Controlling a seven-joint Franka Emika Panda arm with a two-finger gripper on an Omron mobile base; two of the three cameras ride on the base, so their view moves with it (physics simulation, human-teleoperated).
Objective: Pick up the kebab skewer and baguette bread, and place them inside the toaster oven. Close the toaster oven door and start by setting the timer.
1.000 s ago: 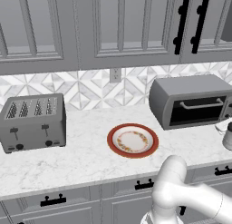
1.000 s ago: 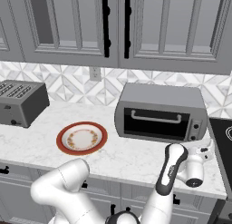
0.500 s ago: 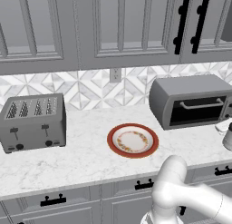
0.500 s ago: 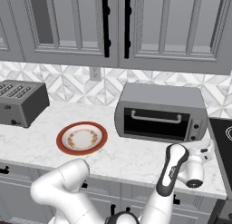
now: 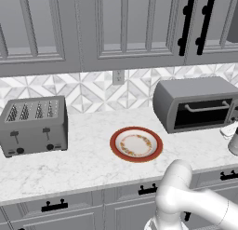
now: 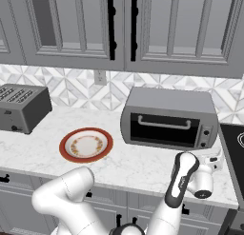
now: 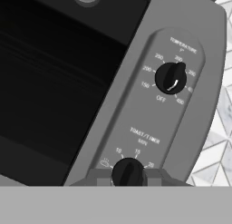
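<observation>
Hand view: end effector [image 7: 128, 178] closes its fingers [image 7: 97, 177] around the timer knob [image 7: 128, 172] of the oven [image 6: 169, 119], near the bench's right edge; door shut. Next: turn it.

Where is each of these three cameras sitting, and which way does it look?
Left base view: behind the arm's left, looking down at the counter, plate and toaster oven; white arm lower right.
Right base view: behind its right, same scene; arm lower left, gripper at the oven.
Hand view: on the hand, facing the timer knob.
All share the oven.
</observation>
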